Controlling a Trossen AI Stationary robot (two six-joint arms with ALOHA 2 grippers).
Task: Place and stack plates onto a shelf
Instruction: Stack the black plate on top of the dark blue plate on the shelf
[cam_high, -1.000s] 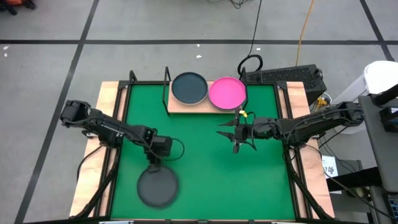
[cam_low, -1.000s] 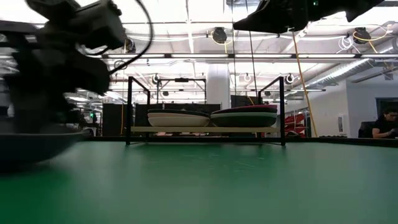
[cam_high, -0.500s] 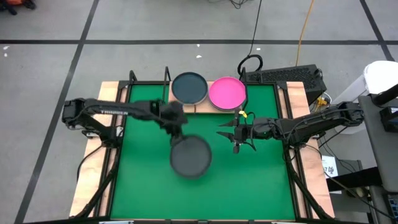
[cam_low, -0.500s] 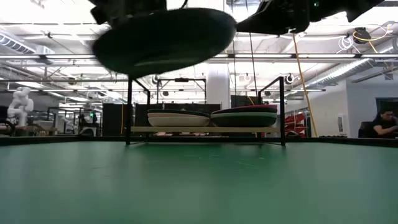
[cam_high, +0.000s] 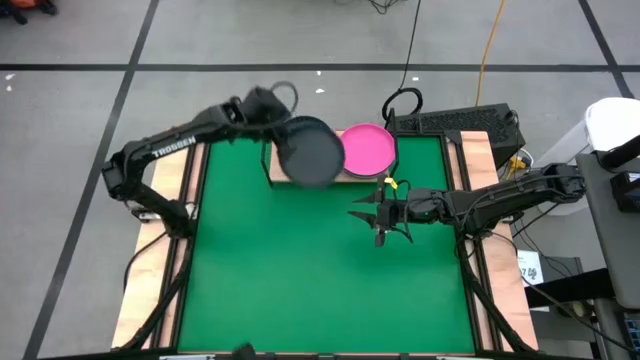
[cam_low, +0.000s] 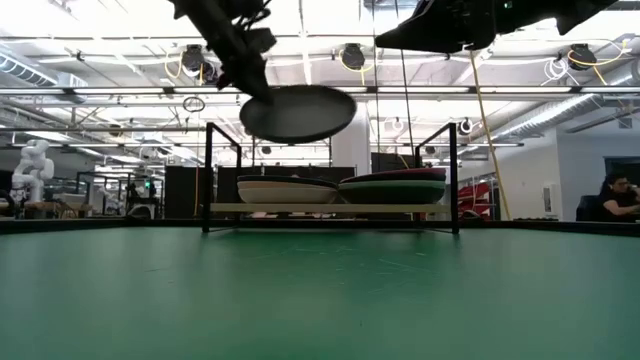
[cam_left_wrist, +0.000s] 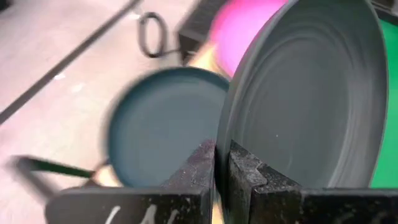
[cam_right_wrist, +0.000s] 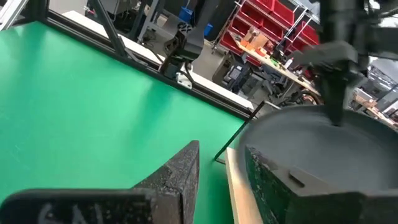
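High view: your left gripper (cam_high: 272, 118) clamped a grey plate (cam_high: 312, 153) above the shelf (cam_high: 283, 175). Two stacks (cam_low: 340, 188) already sat there; this one remained unplaced. Your right gripper (cam_high: 378, 216) waited, fingers spread.

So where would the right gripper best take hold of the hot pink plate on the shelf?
Probably at the rim of the hot pink plate that faces the right gripper, coming from the table side. It lies flat on the shelf, so only its thin raised edge offers a pinch.
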